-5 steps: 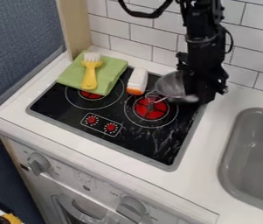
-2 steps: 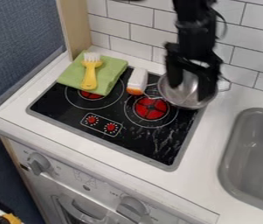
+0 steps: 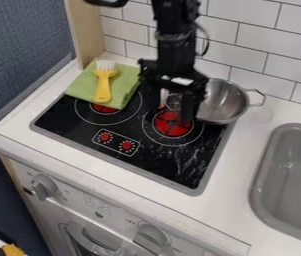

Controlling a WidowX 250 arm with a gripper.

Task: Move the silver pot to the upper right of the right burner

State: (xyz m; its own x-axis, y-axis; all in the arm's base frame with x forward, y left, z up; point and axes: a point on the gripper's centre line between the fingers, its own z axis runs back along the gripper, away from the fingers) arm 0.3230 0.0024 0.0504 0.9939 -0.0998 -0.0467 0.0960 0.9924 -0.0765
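end effector [image 3: 171, 99] upper ctr of frame, fingers spread fwiw. silver pot [image 3: 225, 102] just beside, upper R of frame.

No words or numbers I can read.
On my flat black cooktop [image 3: 156, 159], tiny white marks ring two round red dials [image 3: 126, 145]; faint print near the round grey knobs [image 3: 44, 187] on the pale front panel [image 3: 79, 205] is too small.

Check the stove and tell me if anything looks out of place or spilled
The green cloth partly covers the left burner, an odd spot for it, with a yellow brush lying on top. Whitish streaks on the cooktop could be smears or just reflections.
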